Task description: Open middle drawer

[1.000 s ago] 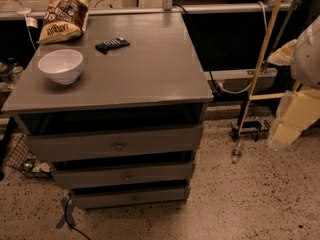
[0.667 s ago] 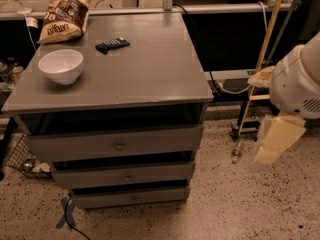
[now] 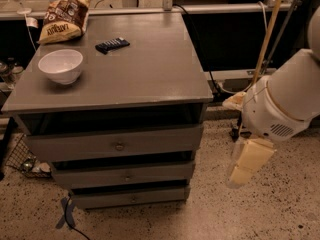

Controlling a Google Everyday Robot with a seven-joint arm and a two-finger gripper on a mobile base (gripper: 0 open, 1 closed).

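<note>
The grey cabinet (image 3: 165,69) has three drawer fronts stacked below its top. The middle drawer (image 3: 90,176) is the second front, with a small round knob (image 3: 127,177) at its centre, and a dark gap shows above it. The taller top drawer (image 3: 75,146) is above it and the slim bottom drawer (image 3: 100,199) is below it. My gripper (image 3: 247,163) hangs from the white arm (image 3: 285,99) over the floor, right of the cabinet, a little above the height of the cabinet top. It is apart from the cabinet and touches nothing.
On the cabinet top sit a white bowl (image 3: 61,65), a chip bag (image 3: 62,19) and a small black device (image 3: 112,45). A wooden pole (image 3: 267,31) and cables stand behind my arm. A wire basket (image 3: 20,159) is on the floor at the left, and blue tape (image 3: 65,214) lies near the cabinet's front.
My arm has moved left and down from the right edge, bringing the gripper closer to the cabinet's right side. The drawers have not moved.
</note>
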